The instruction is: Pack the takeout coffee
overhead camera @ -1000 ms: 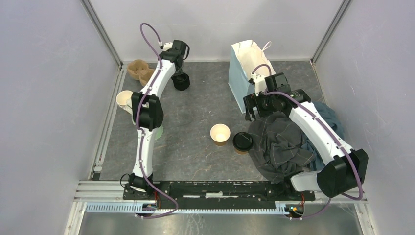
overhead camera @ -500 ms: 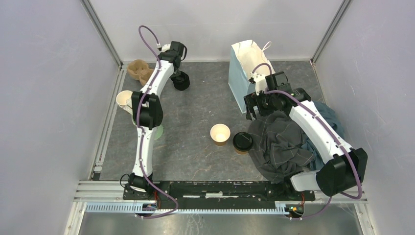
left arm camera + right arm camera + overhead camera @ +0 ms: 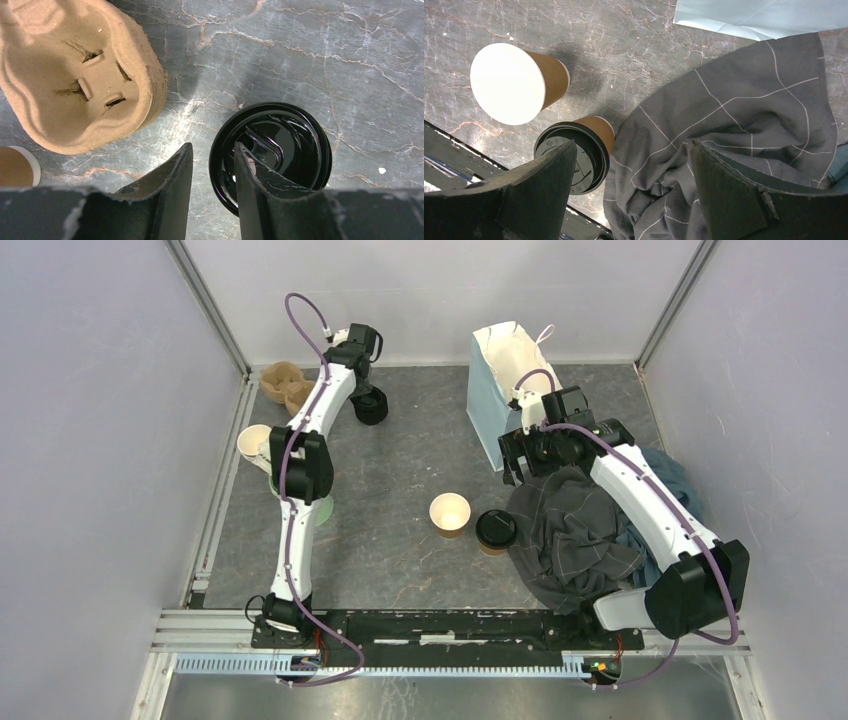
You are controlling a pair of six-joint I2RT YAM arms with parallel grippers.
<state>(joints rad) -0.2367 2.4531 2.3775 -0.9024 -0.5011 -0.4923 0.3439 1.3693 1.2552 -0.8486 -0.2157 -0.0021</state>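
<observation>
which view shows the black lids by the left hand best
Left wrist: the black lids are close up, with the left hand straddling their rim. Top external shows only a small dark shape, partly hidden by the left hand. Right wrist misses them.

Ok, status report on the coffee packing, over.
Left gripper closing, straddling black lid rim. Right gripper open, empty. Lidded cup, unlidded cup both unpacked. Grey cloth beside lidded cup.

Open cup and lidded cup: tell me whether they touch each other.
Apart. The right wrist view plainly shows a strip of bare table between the open cup and the lidded cup.
</observation>
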